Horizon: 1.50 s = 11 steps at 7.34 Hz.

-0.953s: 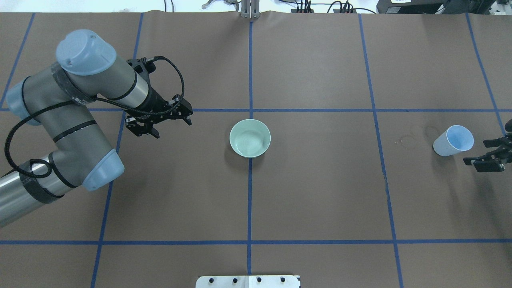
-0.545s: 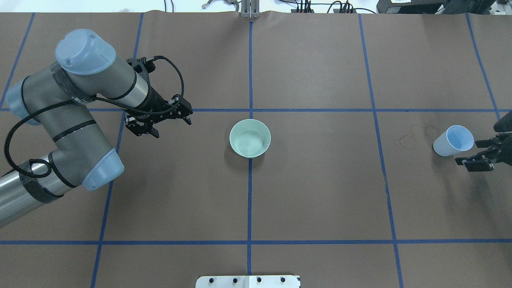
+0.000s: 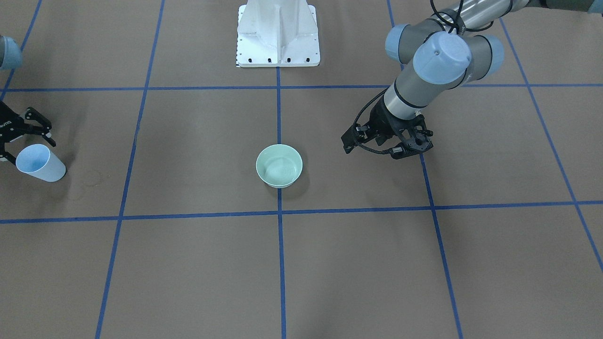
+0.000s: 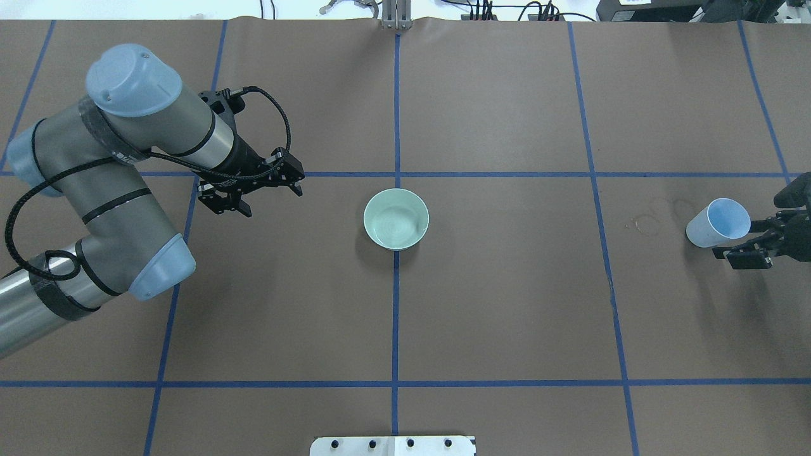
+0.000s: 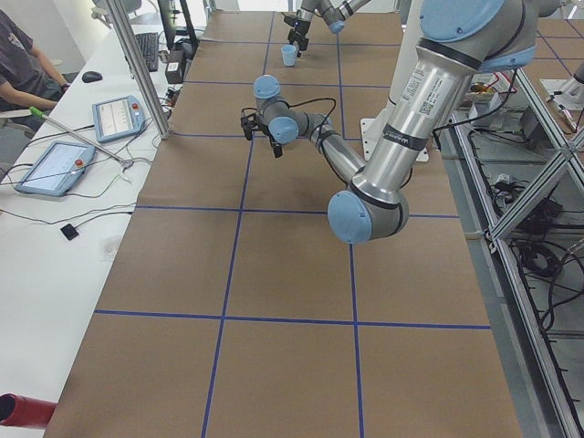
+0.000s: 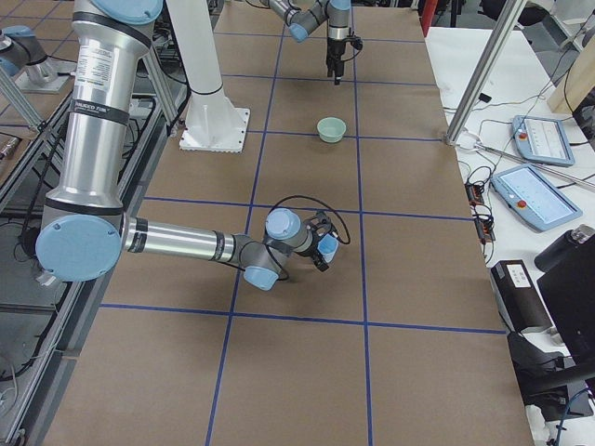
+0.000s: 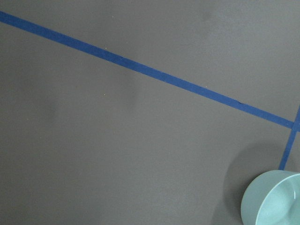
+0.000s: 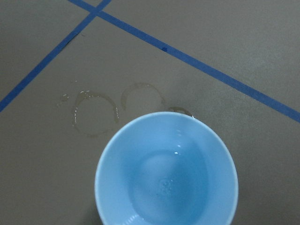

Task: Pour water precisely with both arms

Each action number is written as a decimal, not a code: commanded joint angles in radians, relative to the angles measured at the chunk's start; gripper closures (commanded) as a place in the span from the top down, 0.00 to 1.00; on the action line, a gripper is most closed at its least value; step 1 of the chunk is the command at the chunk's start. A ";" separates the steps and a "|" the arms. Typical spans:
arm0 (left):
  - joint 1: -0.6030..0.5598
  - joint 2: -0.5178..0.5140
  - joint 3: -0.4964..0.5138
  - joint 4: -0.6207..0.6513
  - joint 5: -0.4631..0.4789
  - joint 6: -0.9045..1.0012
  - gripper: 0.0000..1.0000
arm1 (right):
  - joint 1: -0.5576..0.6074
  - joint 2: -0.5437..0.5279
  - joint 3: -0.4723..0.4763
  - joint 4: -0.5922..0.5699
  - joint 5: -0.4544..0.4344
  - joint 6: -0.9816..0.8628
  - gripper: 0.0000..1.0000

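Observation:
A pale blue cup (image 4: 719, 223) stands at the table's right end, also seen in the front view (image 3: 40, 164). The right wrist view shows clear water (image 8: 173, 183) in its bottom. My right gripper (image 4: 744, 239) is open and sits just to the cup's right, one finger on each side of its outer edge, seemingly not touching. A mint-green bowl (image 4: 396, 218) stands at the table's centre with faint ripples inside, and shows in the left wrist view (image 7: 272, 199). My left gripper (image 4: 256, 193) is open and empty, pointing down, well left of the bowl.
Wet water rings (image 4: 646, 221) mark the brown surface just left of the cup, also in the right wrist view (image 8: 96, 112). The white pedestal (image 3: 278, 33) stands at the robot's side of the table. Blue tape lines grid the surface.
My right gripper has moved in from the table's right edge toward the cup. The left arm has barely shifted. Cup and bowl have not moved.

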 commanded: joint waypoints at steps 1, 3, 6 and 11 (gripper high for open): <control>-0.002 0.000 -0.005 0.000 -0.001 0.000 1.00 | -0.002 0.015 -0.004 0.018 -0.004 0.017 0.95; -0.009 0.000 -0.006 0.000 -0.003 0.002 1.00 | -0.005 0.024 -0.004 0.019 -0.037 0.017 0.94; -0.009 0.000 -0.006 0.000 -0.001 0.002 1.00 | -0.007 0.024 -0.001 0.021 -0.065 0.017 0.93; -0.009 0.002 -0.008 0.000 -0.001 0.000 1.00 | -0.010 0.024 -0.033 0.088 -0.068 0.020 0.93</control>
